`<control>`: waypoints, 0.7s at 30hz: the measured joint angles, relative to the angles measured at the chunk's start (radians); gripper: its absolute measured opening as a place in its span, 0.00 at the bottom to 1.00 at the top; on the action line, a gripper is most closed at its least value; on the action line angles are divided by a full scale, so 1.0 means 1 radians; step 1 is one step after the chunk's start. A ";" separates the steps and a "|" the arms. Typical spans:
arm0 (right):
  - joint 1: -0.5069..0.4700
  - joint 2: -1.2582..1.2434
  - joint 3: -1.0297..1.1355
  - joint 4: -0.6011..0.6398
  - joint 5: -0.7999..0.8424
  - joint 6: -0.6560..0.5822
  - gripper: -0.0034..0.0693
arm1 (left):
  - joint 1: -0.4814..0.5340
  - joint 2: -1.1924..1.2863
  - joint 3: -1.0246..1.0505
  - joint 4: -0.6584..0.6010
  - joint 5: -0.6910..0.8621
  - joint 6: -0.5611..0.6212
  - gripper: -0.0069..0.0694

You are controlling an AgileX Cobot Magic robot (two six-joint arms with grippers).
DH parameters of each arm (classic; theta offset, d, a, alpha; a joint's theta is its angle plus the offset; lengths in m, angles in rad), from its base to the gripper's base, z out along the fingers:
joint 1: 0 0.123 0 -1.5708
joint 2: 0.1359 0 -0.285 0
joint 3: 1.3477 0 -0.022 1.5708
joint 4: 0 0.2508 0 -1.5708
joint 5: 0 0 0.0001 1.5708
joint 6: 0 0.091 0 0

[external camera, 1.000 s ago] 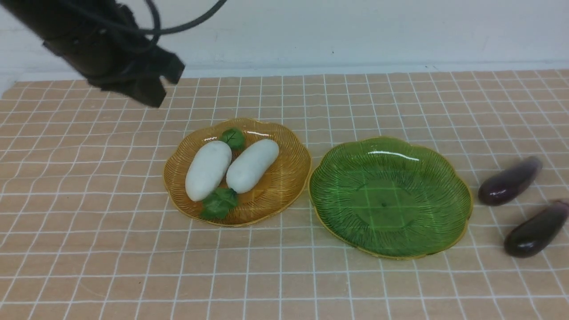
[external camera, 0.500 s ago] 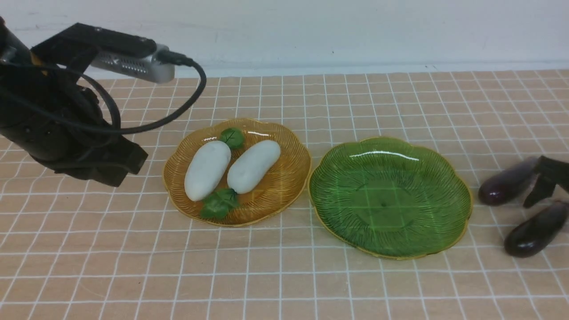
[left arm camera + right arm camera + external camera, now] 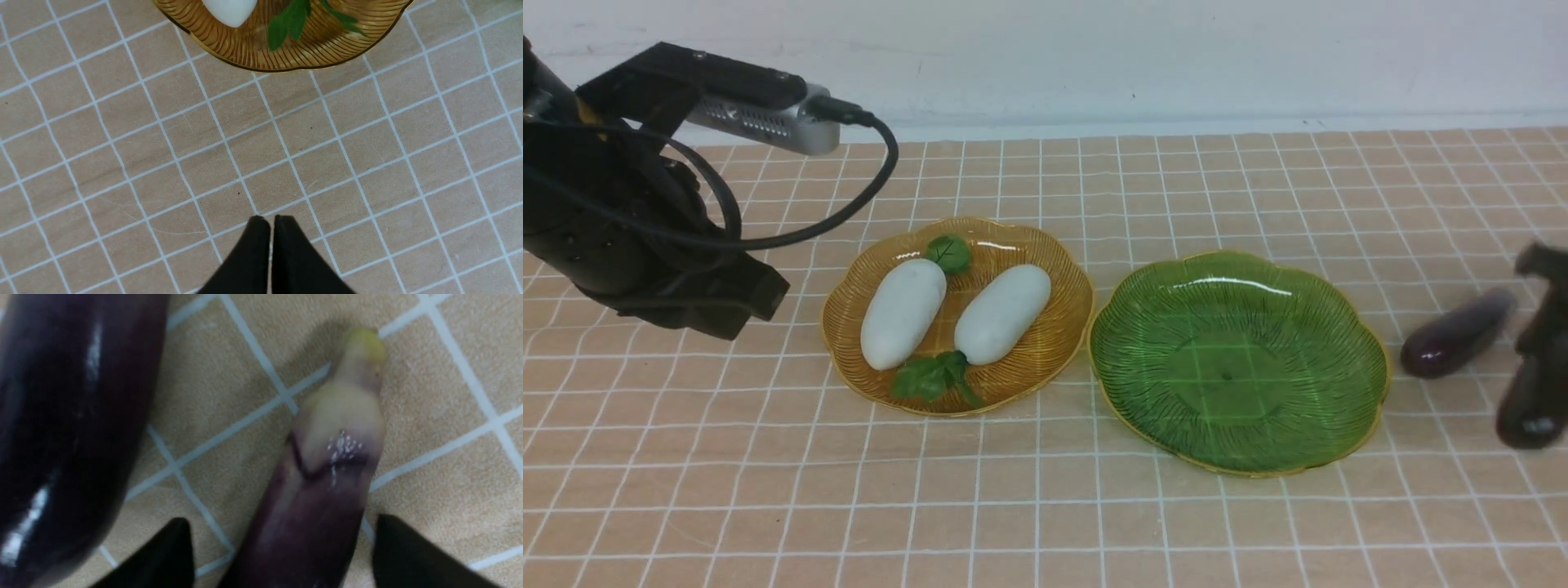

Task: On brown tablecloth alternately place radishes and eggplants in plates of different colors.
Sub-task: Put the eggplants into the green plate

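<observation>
Two white radishes (image 3: 903,313) (image 3: 1002,314) lie side by side in the amber plate (image 3: 1062,327) on the brown tablecloth (image 3: 1045,506). The green plate (image 3: 1339,408) to its right holds nothing. One dark purple eggplant (image 3: 1458,333) lies on the cloth right of the green plate. My right gripper (image 3: 1539,343) (image 3: 282,522) is shut on the other eggplant (image 3: 1529,406) (image 3: 322,477), which hangs tilted at the right edge. My left gripper (image 3: 756,306) (image 3: 269,220) is shut and empty, left of the amber plate.
A pale wall runs along the cloth's far edge. The left arm's cable and camera (image 3: 760,118) hang above the back left of the cloth. The lying eggplant (image 3: 61,416) sits close beside the held one.
My right gripper came in at the right edge, closed round the nearer eggplant and tipped it up. The right radish shifted slightly in its plate. The left arm came down and left.
</observation>
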 joint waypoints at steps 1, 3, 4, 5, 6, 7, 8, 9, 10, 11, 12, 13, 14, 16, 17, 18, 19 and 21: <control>0.026 -0.042 -0.016 0.046 -0.002 -0.014 0.47 | 0.000 0.000 0.000 0.000 -0.013 0.000 0.09; 0.078 -0.074 -0.035 0.117 -0.021 -0.043 0.47 | 0.000 0.000 0.000 0.000 -0.023 0.000 0.09; 0.121 -0.087 -0.051 0.155 -0.035 -0.059 0.47 | 0.000 0.000 0.000 -0.003 -0.028 0.000 0.09; 0.159 -0.090 -0.068 0.200 -0.055 -0.078 0.47 | 0.000 0.000 0.000 -0.006 -0.036 0.000 0.09; 0.200 -0.087 -0.082 0.230 -0.077 -0.095 0.47 | 0.000 0.000 0.000 -0.009 -0.046 0.000 0.09; 0.252 -0.077 -0.097 0.257 -0.090 -0.106 0.47 | 0.000 0.000 0.000 -0.010 -0.048 0.000 0.09; 0.292 -0.065 -0.117 0.272 -0.098 -0.111 0.47 | 0.000 0.000 0.000 -0.010 -0.048 0.000 0.09; 0.347 -0.033 -0.143 0.284 -0.113 -0.121 0.47 | 0.000 0.000 0.000 -0.011 -0.050 0.000 0.09; 0.398 0.006 -0.177 0.285 -0.121 -0.125 0.47 | 0.000 0.000 0.000 -0.011 -0.050 0.000 0.09; 0.436 0.044 -0.212 0.284 -0.123 -0.125 0.47 | 0.000 0.000 0.000 -0.011 -0.050 0.000 0.09; 0.445 0.062 -0.222 0.284 -0.121 -0.125 0.47 | 0.000 0.000 0.000 -0.011 -0.049 0.000 0.09; 0.465 0.098 -0.252 0.282 -0.113 -0.120 0.47 | 0.000 0.000 0.000 -0.011 -0.049 0.000 0.09; 0.479 0.130 -0.279 0.280 -0.101 -0.111 0.49 | 0.000 0.000 0.000 -0.011 -0.048 0.000 0.09; 0.491 0.170 -0.320 0.277 -0.071 -0.095 0.58 | 0.000 0.000 0.000 -0.011 -0.044 0.000 0.09; 0.493 0.183 -0.339 0.275 -0.057 -0.084 0.65 | 0.000 0.000 0.000 -0.011 -0.044 0.000 0.09; 0.493 0.193 -0.358 0.263 -0.034 -0.077 0.73 | 0.000 0.000 0.000 -0.011 -0.044 0.000 0.09; 0.493 0.195 -0.371 0.243 -0.016 -0.075 0.78 | 0.000 0.000 0.000 -0.011 -0.044 0.000 0.09; 0.492 0.195 -0.420 0.176 0.045 -0.075 0.88 | 0.000 0.000 0.000 -0.012 -0.043 0.000 0.09</control>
